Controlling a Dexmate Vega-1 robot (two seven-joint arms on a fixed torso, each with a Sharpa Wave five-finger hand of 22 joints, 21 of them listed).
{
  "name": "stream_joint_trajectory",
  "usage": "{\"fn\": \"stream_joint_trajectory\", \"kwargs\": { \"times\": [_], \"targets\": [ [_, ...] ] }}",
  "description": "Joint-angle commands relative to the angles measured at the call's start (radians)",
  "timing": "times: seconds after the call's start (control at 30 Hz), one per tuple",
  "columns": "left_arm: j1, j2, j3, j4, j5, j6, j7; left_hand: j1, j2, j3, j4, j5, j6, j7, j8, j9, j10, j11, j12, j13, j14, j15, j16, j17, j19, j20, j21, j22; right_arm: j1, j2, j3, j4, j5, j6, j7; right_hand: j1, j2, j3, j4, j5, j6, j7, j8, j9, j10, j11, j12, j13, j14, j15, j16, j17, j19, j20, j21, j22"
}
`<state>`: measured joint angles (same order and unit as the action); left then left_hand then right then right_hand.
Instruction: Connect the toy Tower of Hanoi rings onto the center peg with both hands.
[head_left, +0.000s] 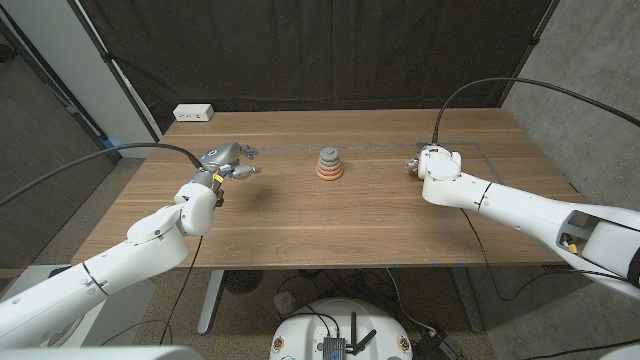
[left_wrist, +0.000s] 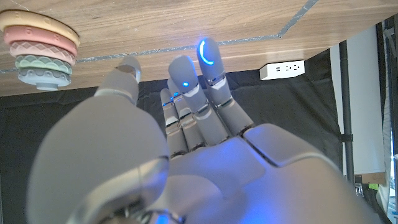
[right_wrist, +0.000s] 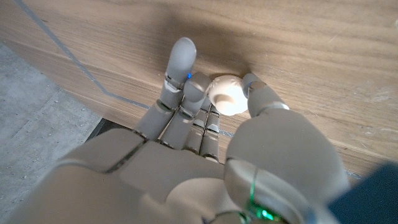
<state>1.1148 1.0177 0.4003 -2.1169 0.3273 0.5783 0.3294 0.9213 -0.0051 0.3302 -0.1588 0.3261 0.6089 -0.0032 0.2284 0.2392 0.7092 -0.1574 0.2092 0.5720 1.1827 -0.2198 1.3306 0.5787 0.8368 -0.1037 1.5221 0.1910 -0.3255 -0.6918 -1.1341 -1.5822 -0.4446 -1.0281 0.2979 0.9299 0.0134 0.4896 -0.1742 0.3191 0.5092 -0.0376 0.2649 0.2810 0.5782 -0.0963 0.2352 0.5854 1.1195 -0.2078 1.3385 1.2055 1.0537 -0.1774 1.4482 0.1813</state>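
Pastel rings (head_left: 329, 165) sit stacked mid-table; the left hand (head_left: 228, 160) hovers with fingers released, while the right hand (right_wrist: 205, 124) pinches a white cap (right_wrist: 227, 95).

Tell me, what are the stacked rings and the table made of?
The stacked rings look like soft matte silicone or rubber: dull pastel colours, bumpy quilted sides, no shine. I can't be sure from looks alone. The table looks like wood or wood-look laminate: brown grain streaks and a smooth, low-sheen top.

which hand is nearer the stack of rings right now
Roughly even, the left slightly nearer. The left hand is raised to the left of the ring stack, holding nothing. The right hand is at table level on the other side, its fingers around a small white piece.
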Motion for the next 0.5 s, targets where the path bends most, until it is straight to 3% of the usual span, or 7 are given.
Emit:
{"fn": "stream_joint_trajectory", "kwargs": {
  "times": [0.03, 0.5],
  "targets": [
    [-0.004, 0.001, 0.000, 0.000, -0.001, 0.004, 0.001, -0.009, 0.000, 0.009, 0.001, 0.006, 0.009, 0.000, -0.006, 0.006, 0.012, -0.001, 0.006, 0.002, 0.013, 0.000, 0.001, 0.007, 0.008, -0.105, -0.001, 0.001, -0.021, 0.002, 0.022, 0.011, 0.044, 0.020, -0.055, 0.033, 0.004, 0.013, 0.000, 0.009, 0.027, -0.006, 0.015, 0.009, 0.028, -0.002, 0.003, 0.001, 0.027, -0.015, 0.016, 0.007, 0.026, -0.048, 0.005, 0.001],
    [-0.016, -0.001, 0.008, 0.001, 0.005, 0.004, -0.004, -0.015, 0.000, 0.023, -0.001, 0.009, 0.017, -0.001, -0.007, 0.007, 0.019, -0.002, 0.005, 0.003, 0.010, 0.000, -0.012, 0.000, 0.009, -0.105, -0.001, 0.003, -0.038, -0.012, 0.040, -0.004, 0.070, 0.041, -0.089, 0.077, 0.016, 0.027, 0.001, 0.020, 0.076, -0.004, 0.035, 0.010, 0.084, -0.004, 0.006, 0.008, 0.063, -0.015, 0.033, 0.007, 0.069, -0.048, 0.000, 0.004]
  ]
}}
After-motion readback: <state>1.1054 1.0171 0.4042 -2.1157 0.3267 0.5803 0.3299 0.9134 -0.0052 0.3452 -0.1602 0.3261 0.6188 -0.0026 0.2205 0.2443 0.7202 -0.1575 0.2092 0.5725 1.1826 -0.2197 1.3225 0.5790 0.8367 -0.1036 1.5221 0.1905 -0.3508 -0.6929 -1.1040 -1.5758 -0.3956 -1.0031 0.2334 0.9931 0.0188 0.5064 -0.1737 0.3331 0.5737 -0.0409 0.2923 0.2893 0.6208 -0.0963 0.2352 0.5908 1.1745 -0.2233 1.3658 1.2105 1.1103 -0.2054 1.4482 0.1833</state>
